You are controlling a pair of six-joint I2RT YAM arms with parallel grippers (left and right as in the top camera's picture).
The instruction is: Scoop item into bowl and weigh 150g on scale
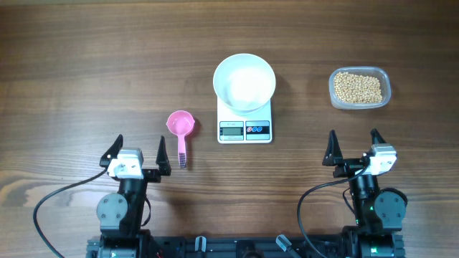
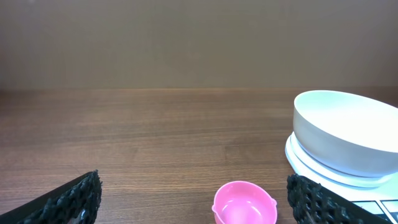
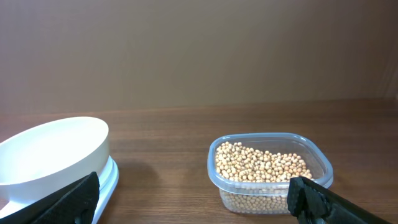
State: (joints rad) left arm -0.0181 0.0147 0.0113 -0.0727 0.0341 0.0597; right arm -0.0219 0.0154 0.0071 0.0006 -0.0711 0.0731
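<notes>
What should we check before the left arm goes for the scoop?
1. Bowl seated on the scale: ok, sits on the platform, looks empty.
2. Pink scoop free to grasp: ok, lies left of the scale, handle pointing toward the left arm, nothing touching it.
3. Left gripper open and empty: ok.
4. Right gripper open and empty: ok.
5. Beans reachable: ok, in the clear tub right of the bowl, no lid on it.
6. Scale switched on and zeroed with the bowl: cannot tell, display digits too small to read.
</notes>
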